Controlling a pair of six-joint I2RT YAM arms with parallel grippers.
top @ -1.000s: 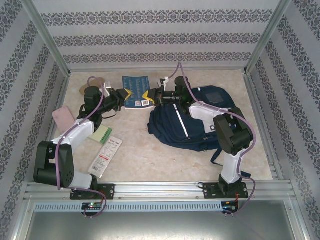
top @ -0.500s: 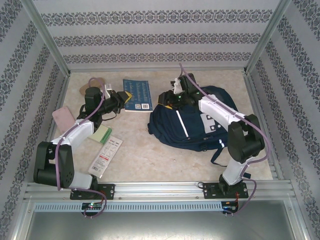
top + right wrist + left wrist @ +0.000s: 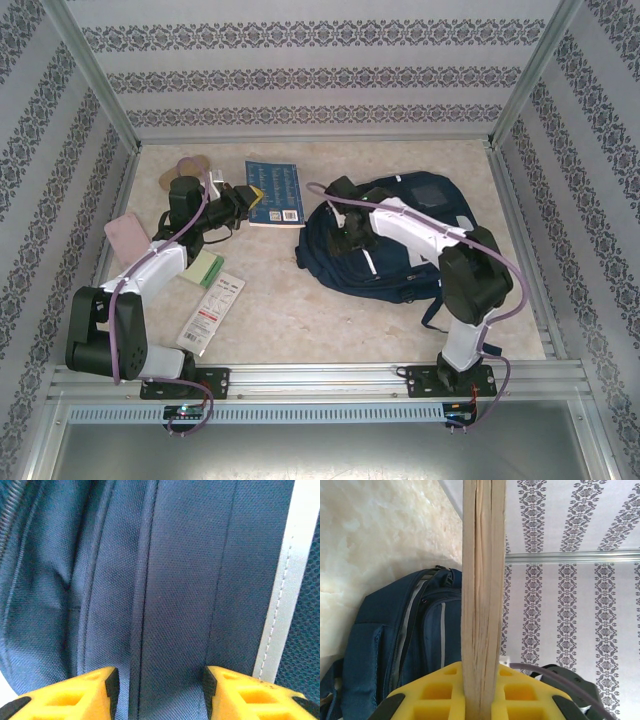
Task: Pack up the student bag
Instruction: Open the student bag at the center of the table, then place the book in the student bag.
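Note:
The student bag (image 3: 400, 255), a big navy backpack with white stripes, lies right of centre on the table. My right gripper (image 3: 353, 238) points down onto its left half. In the right wrist view that gripper (image 3: 160, 680) stands open over the navy fabric (image 3: 180, 580), beside a white stripe (image 3: 282, 600). A blue book (image 3: 278, 190) is held up at the back, left of the bag. My left gripper (image 3: 247, 198) is shut on its left edge. The left wrist view has the book's page edge (image 3: 482, 580) clamped between the yellow fingers (image 3: 435, 695), with the bag (image 3: 420, 645) behind.
A pink flat item (image 3: 127, 238), a green pad (image 3: 205, 268) and a white-and-red packet (image 3: 212, 312) lie along the left arm. A tan round thing (image 3: 185, 168) sits at the back left. Patterned walls close in the table (image 3: 290, 320) on three sides.
My right gripper has let go of the book's right edge, opened, and swung back down onto the bag. The left gripper still holds the book.

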